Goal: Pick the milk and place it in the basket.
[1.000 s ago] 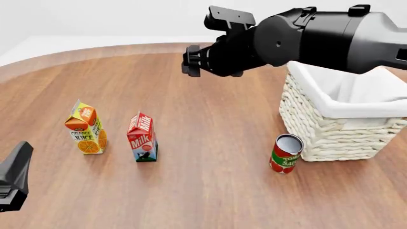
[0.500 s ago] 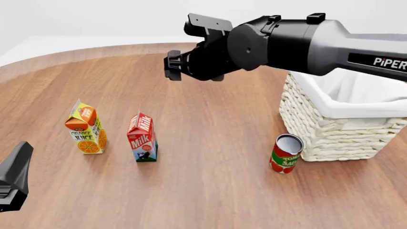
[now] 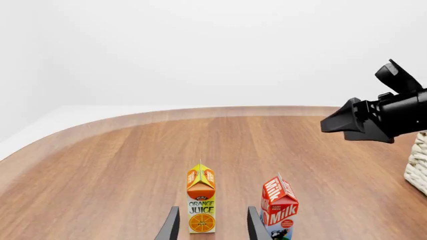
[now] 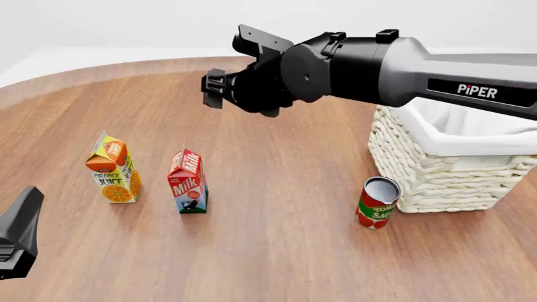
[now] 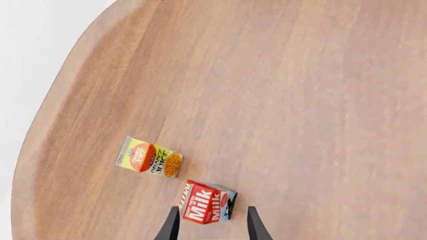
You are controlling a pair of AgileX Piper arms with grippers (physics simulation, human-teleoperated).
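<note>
- The milk (image 4: 188,181) stands upright on the wooden surface (image 4: 277,239), in the left half and nearer the near edge than the far edge. No hand touches it.
- The orange juice carton (image 4: 112,168) stands upright near the milk, on the side toward the left edge, with a bare strip of surface between them.
- The basket (image 4: 453,157) sits at the right edge of the surface, well apart from the milk. Its white cloth lining folds over the rim.
- A tomato can (image 4: 376,202) stands just beside the basket's near-left corner, slightly tilted.
- The right hand (image 4: 214,89) hangs in the air over the far-middle part of the surface, above and beyond the milk, carried by the right arm (image 4: 394,63), which passes over the basket.
- In the right wrist view, the right hand (image 5: 212,222) shows two separated fingertips (image 5: 172,225) with the milk (image 5: 209,202) seen between them, far below on the surface (image 5: 280,100). The hand is released and grasps nothing. The orange juice carton (image 5: 151,160) lies beside the milk in that view.
- The left hand (image 4: 19,236) rests low at the near-left corner. In the left wrist view its fingertips (image 3: 171,227) stand apart, released and empty, with the orange juice carton (image 3: 201,198) between them farther along and the milk (image 3: 279,207) just outside one fingertip.
- The left wrist view also shows the right hand (image 3: 347,117) in the air and a sliver of the basket (image 3: 418,162).
</note>
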